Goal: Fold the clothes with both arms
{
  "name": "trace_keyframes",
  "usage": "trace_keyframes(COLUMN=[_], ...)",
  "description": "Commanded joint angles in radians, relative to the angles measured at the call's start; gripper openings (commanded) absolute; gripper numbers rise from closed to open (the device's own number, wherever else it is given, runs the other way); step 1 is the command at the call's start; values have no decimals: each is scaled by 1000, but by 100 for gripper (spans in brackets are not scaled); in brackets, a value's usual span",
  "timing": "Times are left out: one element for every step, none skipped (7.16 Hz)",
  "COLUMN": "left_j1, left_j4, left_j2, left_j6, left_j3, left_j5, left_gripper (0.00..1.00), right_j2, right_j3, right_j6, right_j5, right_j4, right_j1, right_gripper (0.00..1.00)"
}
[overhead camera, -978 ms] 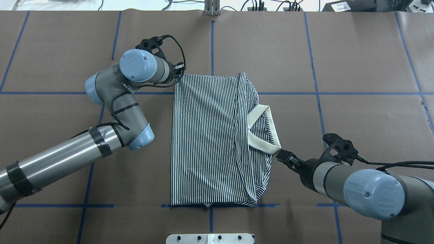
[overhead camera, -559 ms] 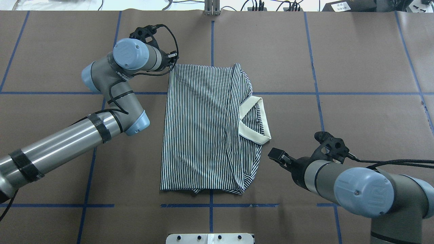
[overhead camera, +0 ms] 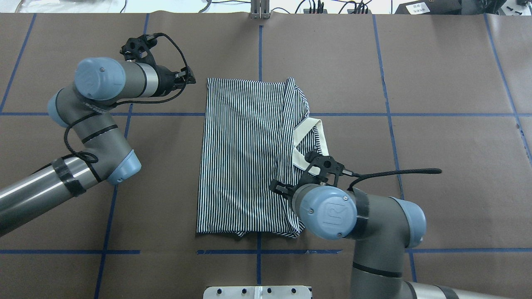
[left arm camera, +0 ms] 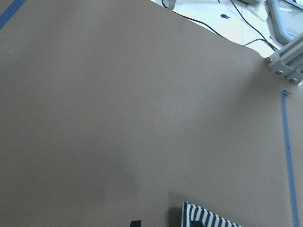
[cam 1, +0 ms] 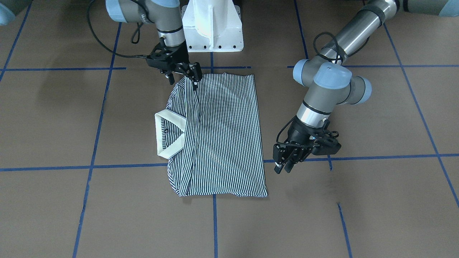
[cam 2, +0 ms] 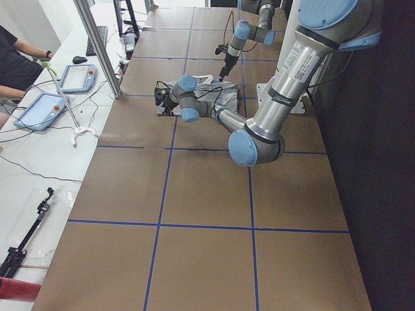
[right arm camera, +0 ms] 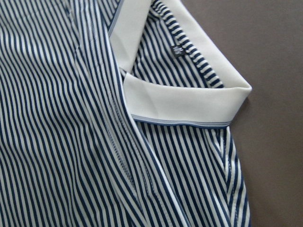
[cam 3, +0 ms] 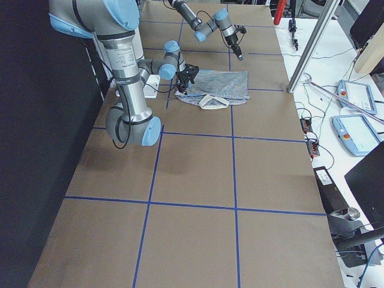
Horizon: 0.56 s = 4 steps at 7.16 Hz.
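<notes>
The striped polo shirt [overhead camera: 245,158] lies folded into a rectangle on the brown table, with its cream collar [overhead camera: 309,124] sticking out on the right side. My left gripper [overhead camera: 189,77] is open and empty, just left of the shirt's far-left corner and apart from it; it also shows in the front view [cam 1: 283,166]. My right gripper [overhead camera: 276,187] hovers open over the shirt's near-right part, close to the folded edge [cam 1: 192,77]. The right wrist view shows the collar [right arm camera: 189,101] and stripes, no fingers. The left wrist view shows only a shirt corner [left arm camera: 208,220].
The white pedestal base [cam 1: 213,25] stands at the table's near edge by the robot. Blue tape lines [overhead camera: 259,58] grid the brown table. An aluminium post [overhead camera: 259,8] stands at the far edge. Tablets [cam 2: 48,107] and an operator sit beyond the far edge.
The left gripper dragged the shirt left and away, then let go of the far-left corner and drew back left. The right arm swung left from beside the collar to over the shirt.
</notes>
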Motion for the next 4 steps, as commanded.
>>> trace_keyframes(left_j1=[-2,-2,-2,-2], left_j4=[2,2,2,2], left_j2=[48,48,50,51], left_j6=[-1,-3,-3,-3], left_j3=[-63,-63,-63,-63], left_j5=[-19,-19,-19,-19], left_gripper=[46,46,46,46], right_j2=[53,53,55,61], right_j3=[-40,-40,-41,-63], right_j6=[-270,-407,-488,-492], right_j5=[61,78,91,99], right_j4=[-78,-117,-146,-147], right_j1=[-2,-3,-5,-6], right_gripper=[100,100,100,100])
